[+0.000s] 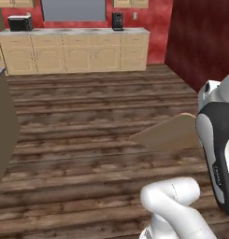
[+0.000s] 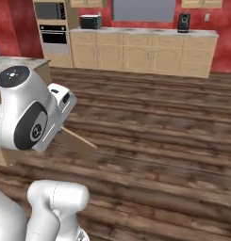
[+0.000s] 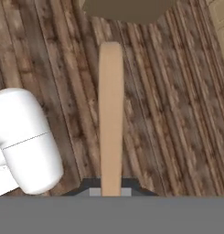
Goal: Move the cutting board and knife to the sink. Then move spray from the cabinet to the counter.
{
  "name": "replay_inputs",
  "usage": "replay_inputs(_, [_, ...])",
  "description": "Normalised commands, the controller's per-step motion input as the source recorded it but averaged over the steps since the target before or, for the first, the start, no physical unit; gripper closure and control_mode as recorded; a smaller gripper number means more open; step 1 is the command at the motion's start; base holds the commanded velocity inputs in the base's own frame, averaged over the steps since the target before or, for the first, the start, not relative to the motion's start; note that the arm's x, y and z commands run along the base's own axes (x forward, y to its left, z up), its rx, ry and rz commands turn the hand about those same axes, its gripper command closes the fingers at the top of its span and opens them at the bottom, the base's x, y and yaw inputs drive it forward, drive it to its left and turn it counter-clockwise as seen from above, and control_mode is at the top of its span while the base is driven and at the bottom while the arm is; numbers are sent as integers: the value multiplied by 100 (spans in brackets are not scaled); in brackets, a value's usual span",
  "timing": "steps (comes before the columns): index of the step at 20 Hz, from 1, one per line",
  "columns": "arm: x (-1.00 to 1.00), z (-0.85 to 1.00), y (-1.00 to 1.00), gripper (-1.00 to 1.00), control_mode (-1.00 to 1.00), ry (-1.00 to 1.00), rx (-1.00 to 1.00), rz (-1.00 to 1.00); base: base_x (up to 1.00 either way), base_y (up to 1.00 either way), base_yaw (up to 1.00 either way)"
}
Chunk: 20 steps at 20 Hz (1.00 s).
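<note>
A white robot arm carries the cutting board point(image 3: 110, 114) through the air above a dark wooden plank floor point(image 1: 88, 140), in a kitchen with red walls and a far row of pale wood cabinets point(image 1: 74, 53). The jaws are shut tight on one end of the board, gripping it edge-on, so in the hand view it appears as a narrow tan strip running straight out from the gripper point(image 3: 110, 192) along the line of the hand. Its long axis points directly away from the jaws, toward a brown shape at the top of that view, possibly a piece of furniture, though too little of it is visible to say. In the left base view the board juts out leftward from the arm's dark wrist, its broad face tilted and its rounded free corner forward; in the right base view it pokes out to the right as a thin sliver. It touches nothing but the jaws. The carry to the sink seems underway; the coming move likely depends on keeping the board's long free end clear.
</note>
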Motion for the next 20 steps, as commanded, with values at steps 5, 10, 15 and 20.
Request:
replay_inputs(5, [0, 0, 0, 100, 100, 0, 0, 0, 91, 5, 31])
replay_inputs(10, [0, 0, 0, 100, 100, 0, 0, 0, 100, 0, 4])
replay_inputs(15, [0, 0, 0, 100, 100, 0, 0, 0, 99, -3, 0])
replay_inputs(20, [0, 0, 0, 100, 100, 0, 0, 0, 62, 2, 2])
